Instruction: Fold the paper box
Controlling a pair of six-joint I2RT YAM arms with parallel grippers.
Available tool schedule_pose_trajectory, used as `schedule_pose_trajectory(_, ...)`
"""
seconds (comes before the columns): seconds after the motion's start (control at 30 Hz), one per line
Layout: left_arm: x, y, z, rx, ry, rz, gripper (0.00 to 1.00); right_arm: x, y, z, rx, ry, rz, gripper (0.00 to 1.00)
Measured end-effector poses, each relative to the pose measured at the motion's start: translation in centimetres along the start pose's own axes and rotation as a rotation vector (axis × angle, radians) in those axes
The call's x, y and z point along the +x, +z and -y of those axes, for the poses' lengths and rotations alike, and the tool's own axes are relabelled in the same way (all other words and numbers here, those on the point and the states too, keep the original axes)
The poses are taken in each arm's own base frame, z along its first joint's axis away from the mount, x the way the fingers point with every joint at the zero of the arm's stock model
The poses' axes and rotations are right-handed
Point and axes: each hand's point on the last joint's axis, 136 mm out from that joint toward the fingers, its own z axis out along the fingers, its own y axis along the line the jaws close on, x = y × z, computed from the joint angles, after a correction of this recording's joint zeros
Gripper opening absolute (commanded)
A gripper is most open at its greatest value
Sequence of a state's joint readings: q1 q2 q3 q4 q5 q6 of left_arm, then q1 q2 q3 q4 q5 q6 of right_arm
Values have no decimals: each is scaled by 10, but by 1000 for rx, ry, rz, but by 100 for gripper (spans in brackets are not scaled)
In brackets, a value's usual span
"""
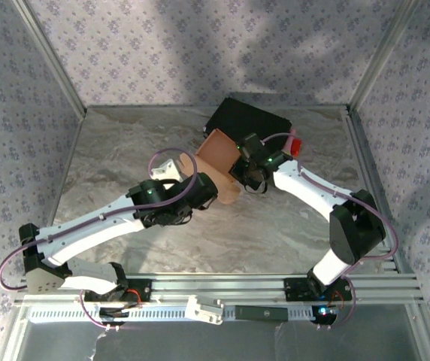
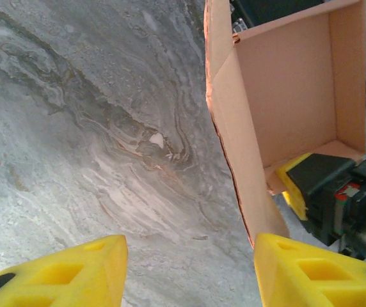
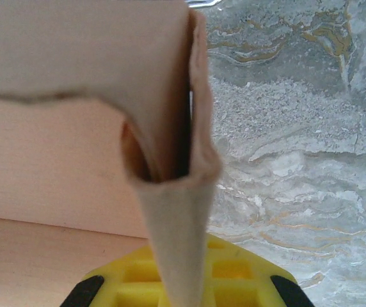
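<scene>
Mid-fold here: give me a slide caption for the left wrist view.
Left hand open over the marble table, beside the half-folded paper box, which the right hand grips.

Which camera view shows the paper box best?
The left wrist view: the paper box shows its open inside and raised walls. The top external view shows it small; the right wrist view shows one folded wall very close.

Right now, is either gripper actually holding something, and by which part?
The right gripper pinches the paper box by a doubled-over side wall; the left gripper is open, holding nothing.
</scene>
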State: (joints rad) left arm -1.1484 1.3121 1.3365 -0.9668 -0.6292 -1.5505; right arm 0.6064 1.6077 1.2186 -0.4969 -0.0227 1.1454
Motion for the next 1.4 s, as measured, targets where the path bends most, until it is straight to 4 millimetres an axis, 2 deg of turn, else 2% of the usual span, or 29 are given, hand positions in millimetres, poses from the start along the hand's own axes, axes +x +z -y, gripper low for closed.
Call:
schedule_pose_trajectory(0.3, 2, 15, 13, -11, -21, 7, 50, 3, 3, -3, -25, 33, -11, 0)
schedule_pose_trajectory(0.47, 0, 21, 26, -9, -23, 12, 34, 3, 4, -3, -28, 42, -10, 0)
schedule_pose_trajectory(0.53, 0, 21, 25, -11, -17, 13, 25, 6, 6, 2, -16, 43, -15, 0)
schedule_pose_trajectory(0.7, -1, 22, 24, -17, -27, 16, 9, 8, 9, 9, 0, 47, -21, 0)
schedule_pose_trajectory(0.87, -2, 22, 20, -31, -28, 22, 0, 9, 7, 9, -4, 62, -19, 0)
schedule_pose_trajectory(1.07, -4, 22, 17, -43, -31, 25, 0, 6, 0, 7, -16, 67, 1, 0)
schedule_pose_trajectory(1.27, -8, 21, 10, -71, -6, 44, 0, 5, -6, 3, -34, 68, 6, 46)
schedule_pose_trajectory(1.4, -11, 20, 3, -99, 41, 59, 0, 8, -14, 0, -56, 66, 3, 68)
